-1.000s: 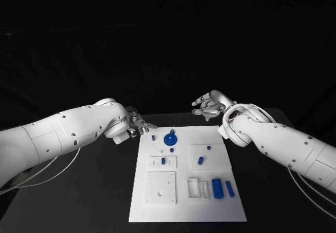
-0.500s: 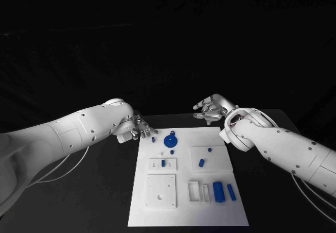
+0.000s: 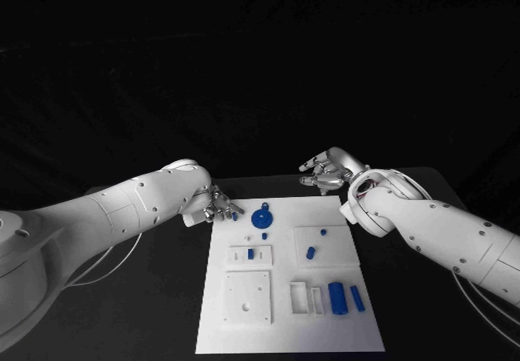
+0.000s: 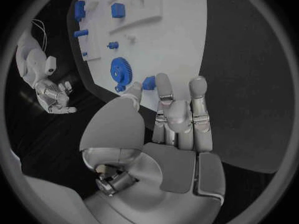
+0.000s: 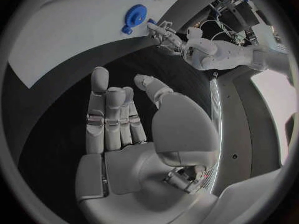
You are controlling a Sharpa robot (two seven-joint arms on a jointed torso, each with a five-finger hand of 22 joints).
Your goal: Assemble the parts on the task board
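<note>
Silver fingers of my left robot hand [image 3: 218, 206] reach the task board's [image 3: 287, 331] far left corner, their tips at a small blue peg [image 4: 148, 82] just beside the blue gear [image 3: 264, 218]; I cannot tell whether they have hold of it. My right robot hand [image 3: 328, 170] hangs over the black desk [image 3: 162, 301] beyond the board's far edge, fingers apart, holding nothing. Nearer me on the board lie a blue cylinder [image 3: 337, 295] and bar [image 3: 357, 296].
</note>
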